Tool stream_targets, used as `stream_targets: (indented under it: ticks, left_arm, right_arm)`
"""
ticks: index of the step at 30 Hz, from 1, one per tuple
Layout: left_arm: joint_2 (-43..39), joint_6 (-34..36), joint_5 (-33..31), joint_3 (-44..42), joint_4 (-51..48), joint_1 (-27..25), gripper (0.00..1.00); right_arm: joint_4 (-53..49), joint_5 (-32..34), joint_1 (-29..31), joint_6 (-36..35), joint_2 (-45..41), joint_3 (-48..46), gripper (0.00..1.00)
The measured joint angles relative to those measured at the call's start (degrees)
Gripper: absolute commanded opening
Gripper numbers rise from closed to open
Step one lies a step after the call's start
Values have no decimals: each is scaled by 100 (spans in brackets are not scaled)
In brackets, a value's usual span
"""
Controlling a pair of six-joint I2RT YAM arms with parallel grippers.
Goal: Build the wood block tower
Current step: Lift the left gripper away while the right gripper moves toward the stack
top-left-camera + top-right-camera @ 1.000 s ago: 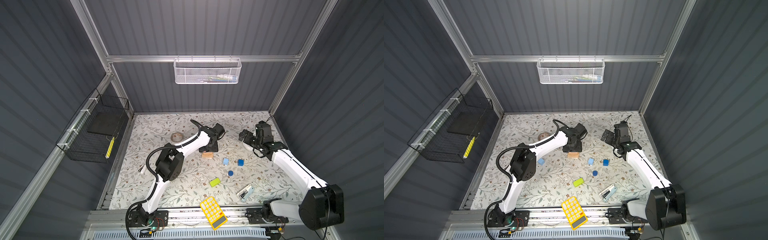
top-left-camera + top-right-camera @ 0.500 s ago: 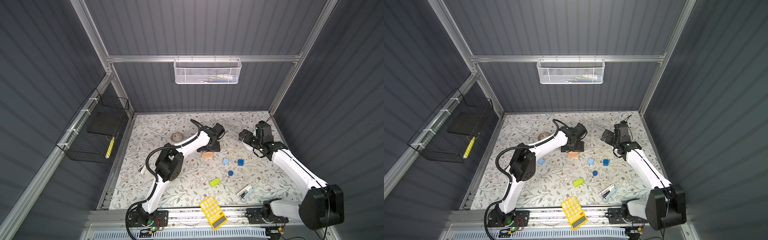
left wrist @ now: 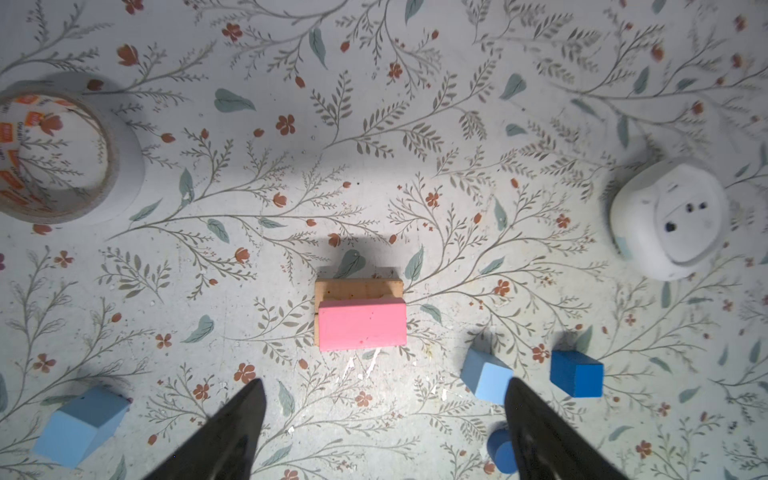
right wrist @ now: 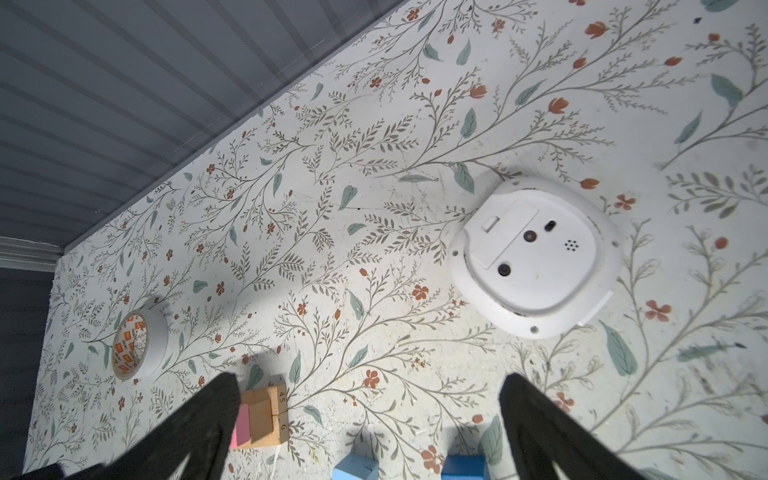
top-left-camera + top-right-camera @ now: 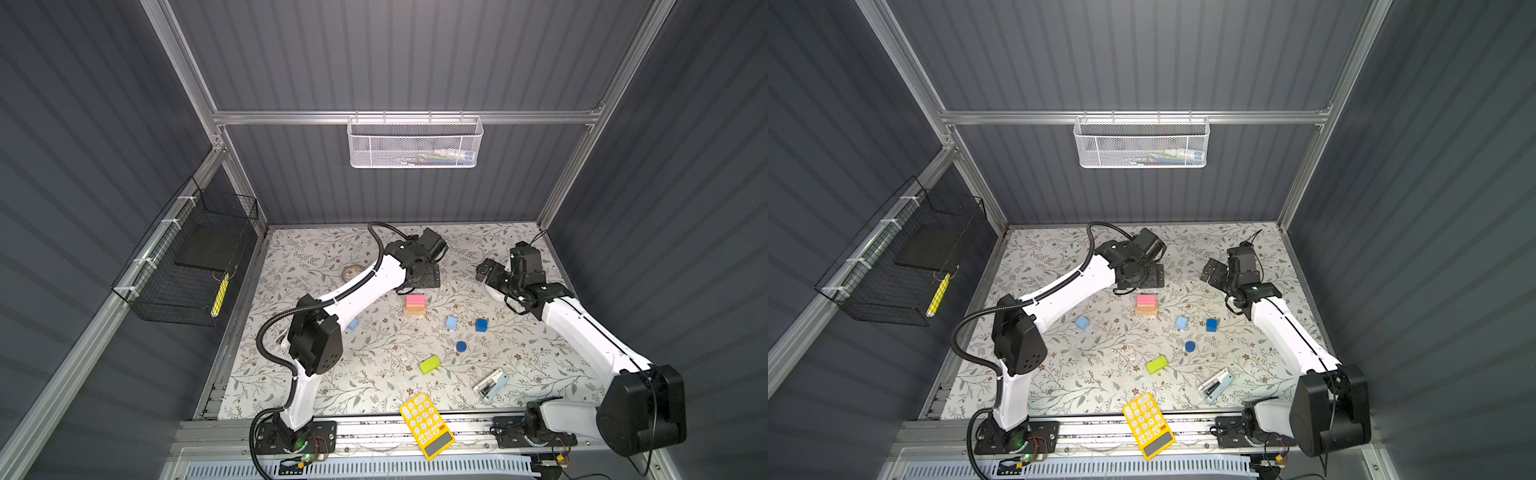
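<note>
Left gripper [image 3: 383,380], jaws apart, near pink bar [image 3: 361,324]

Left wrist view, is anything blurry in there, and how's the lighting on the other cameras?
Left wrist view: the pink bar is sharp, but the white round device near the frame edge is smeared. Right wrist view: that device is crisp, its screw holes clear. In both top views: the mat is well lit.
</note>
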Motion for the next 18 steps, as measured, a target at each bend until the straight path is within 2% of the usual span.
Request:
stream_targets:
  ticks: [3,5,6,7,11,13,16,18]
  left_arm:
    - [-439,107,-17,-350,260,26,49]
    - [-866,179,52,-815,544,98,39]
    - [-1060,184,118,-1054,695,136,36]
    - [-1281,210,208,-1370,927,190,33]
    - [-1982,223,546,-2553,1668,466,33]
    - [-2164,223,621,-3003,1980,586,33]
    - [-2352,223,752,-3571,2319,708,33]
    - [-2483,221,852,-3895,2520,817,33]
  right_arm:
    - [48,-232,0,-7,138,46,89]
    - [103,-490,0,-24,317,155,70]
    - [127,-614,2,-63,407,219,63]
    - [168,-772,11,-59,529,315,52]
    - [160,-1392,105,-109,1217,984,20]
    - [39,-1657,229,-238,1631,1462,10]
    - [-348,-1886,544,-527,2356,2426,0]
    - [-667,-2000,774,-739,2793,3029,0]
